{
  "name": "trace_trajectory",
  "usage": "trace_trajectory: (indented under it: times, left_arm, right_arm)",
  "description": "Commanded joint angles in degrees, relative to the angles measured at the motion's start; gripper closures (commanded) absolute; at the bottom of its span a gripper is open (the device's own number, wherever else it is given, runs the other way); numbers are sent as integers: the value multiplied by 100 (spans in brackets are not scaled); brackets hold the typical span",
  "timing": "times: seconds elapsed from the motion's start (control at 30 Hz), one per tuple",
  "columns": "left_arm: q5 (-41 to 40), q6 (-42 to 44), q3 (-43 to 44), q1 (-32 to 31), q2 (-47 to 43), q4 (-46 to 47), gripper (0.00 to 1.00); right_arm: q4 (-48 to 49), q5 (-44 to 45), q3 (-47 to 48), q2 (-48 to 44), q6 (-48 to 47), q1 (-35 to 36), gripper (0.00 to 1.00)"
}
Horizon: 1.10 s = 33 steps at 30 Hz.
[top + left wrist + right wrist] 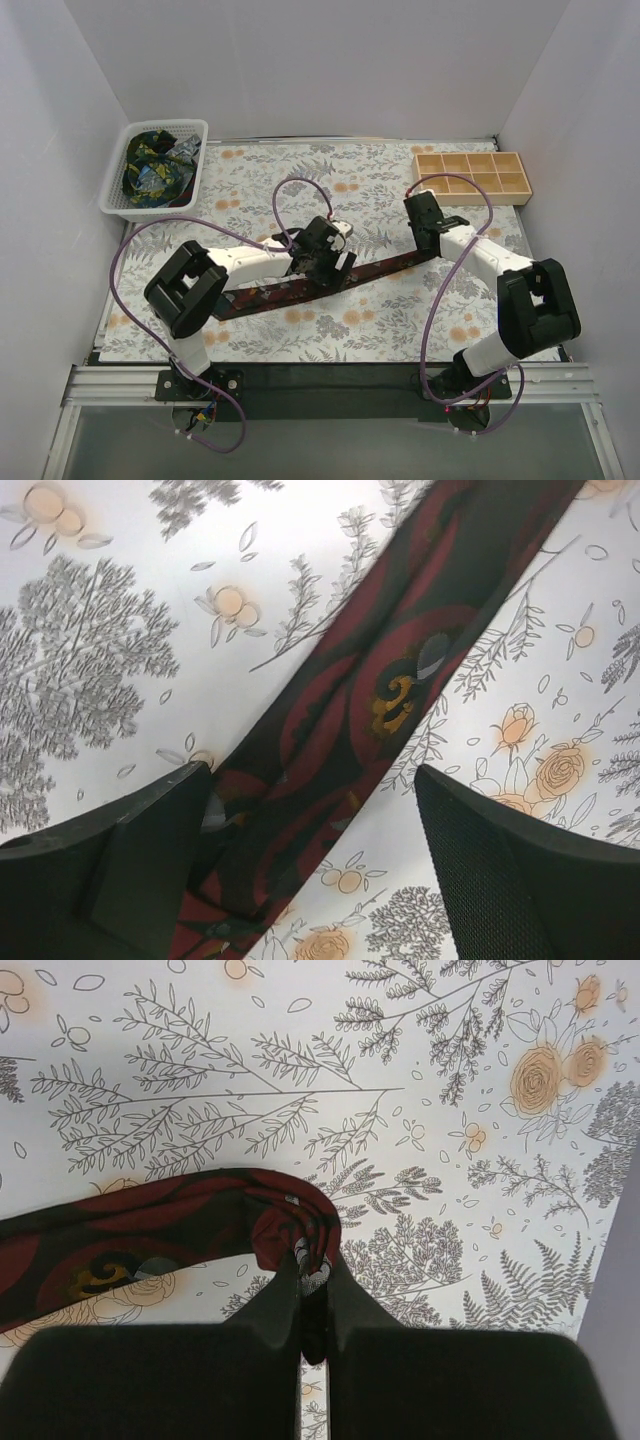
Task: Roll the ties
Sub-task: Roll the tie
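Observation:
A maroon tie with dark swirls and pale flecks lies stretched diagonally across the floral cloth. My right gripper is shut on its narrow end, which curls over the fingertips in the right wrist view. My left gripper is open and hovers over the tie's middle; in the left wrist view the tie runs between the two spread fingers without being pinched. Other ties, dark with blue, green and yellow prints, lie bundled in a white basket.
The white basket stands at the back left. A wooden tray with several compartments stands at the back right. Purple cables loop over both arms. White walls close in the sides and back.

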Motion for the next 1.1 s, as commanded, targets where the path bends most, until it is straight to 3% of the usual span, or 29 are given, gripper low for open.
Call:
trace_trajectory:
  times: [0.0, 0.2, 0.4, 0.77, 0.9, 1.07]
  left_arm:
    - [-332, -892, -135, 209, -484, -403, 23]
    - [-711, -1947, -531, 552, -1398, -535, 23]
    - [-746, -2852, -917, 569, -2049, -483, 34]
    - [-641, -3459, -1251, 578, -2199, -184, 42]
    - [-588, -3600, -1340, 578, -2164, -52, 45]
    - [-570, -3697, -1366, 596, -1988, -17, 55]
  right_arm:
    - [98, 955, 124, 84, -180, 380, 99]
    - [186, 1387, 80, 330, -206, 934, 99]
    - [248, 1668, -17, 506, -215, 1347, 99]
    - [485, 1536, -324, 734, -479, 1734, 99]
    - [485, 2001, -299, 866, -356, 1822, 99]
    - [468, 2538, -202, 901, -136, 1893, 99]
